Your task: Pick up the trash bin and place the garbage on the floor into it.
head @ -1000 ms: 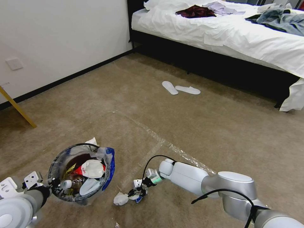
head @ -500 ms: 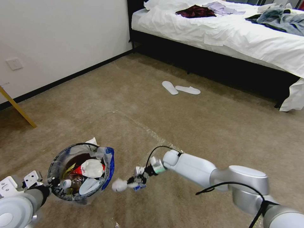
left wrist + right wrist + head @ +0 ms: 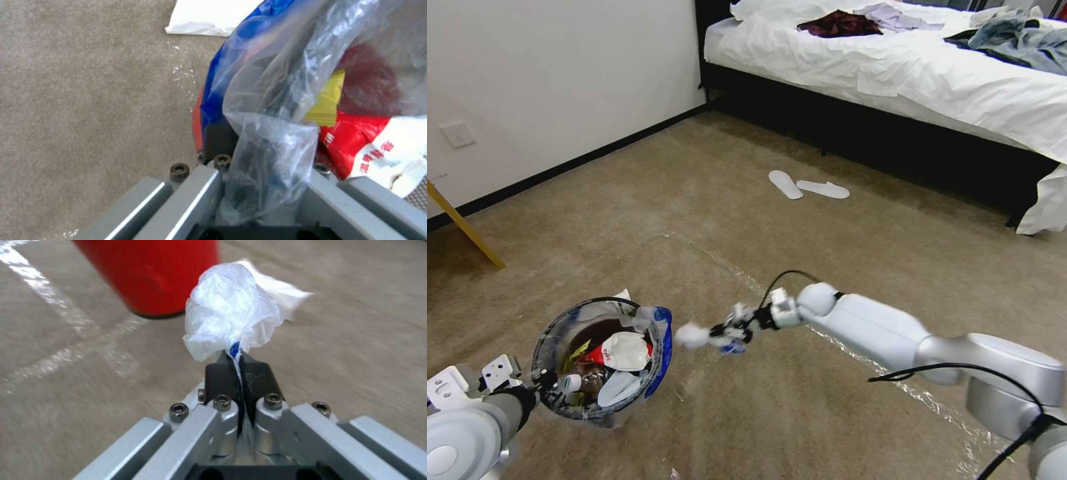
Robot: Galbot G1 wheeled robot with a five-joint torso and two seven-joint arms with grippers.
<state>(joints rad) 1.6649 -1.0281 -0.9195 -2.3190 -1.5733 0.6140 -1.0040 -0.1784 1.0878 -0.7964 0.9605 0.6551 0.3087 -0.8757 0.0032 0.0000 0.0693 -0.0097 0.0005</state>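
At far left my left gripper (image 3: 542, 385) has its fingers clamped on the near rim of the trash bin (image 3: 597, 360), pinching the dark rim and the clear liner together; the left wrist view shows the plastic bunched between the jaws. I hold it at the rim so the mouth stays open and facing up, close to where the litter lies. The bin looks lifted a little off the carpet (image 3: 840, 267), though from the head view I can't be sure its base is clear of the floor. Inside sit a red-and-white wrapper (image 3: 620, 351), a yellow scrap and what seems to be a bottle. One white scrap (image 3: 622, 295) lies on the carpet just behind the bin.

Moving right, the crumpled white tissue (image 3: 692, 335) hangs in the air just beside the bin's blue-edged liner, at about rim height and not yet over the opening. My right gripper (image 3: 725, 331) has it nipped by a thin tail, jaws closed almost flat on it, as the right wrist view shows, so the wad sticks out ahead of the fingers and can be dropped cleanly. The red base shows beyond it there.

A second ago that tissue was on the floor with the gripper down at it; half a second ago it was low beside the bin. Since then the right arm has risen and reached farther forward, and the bin has barely shifted.
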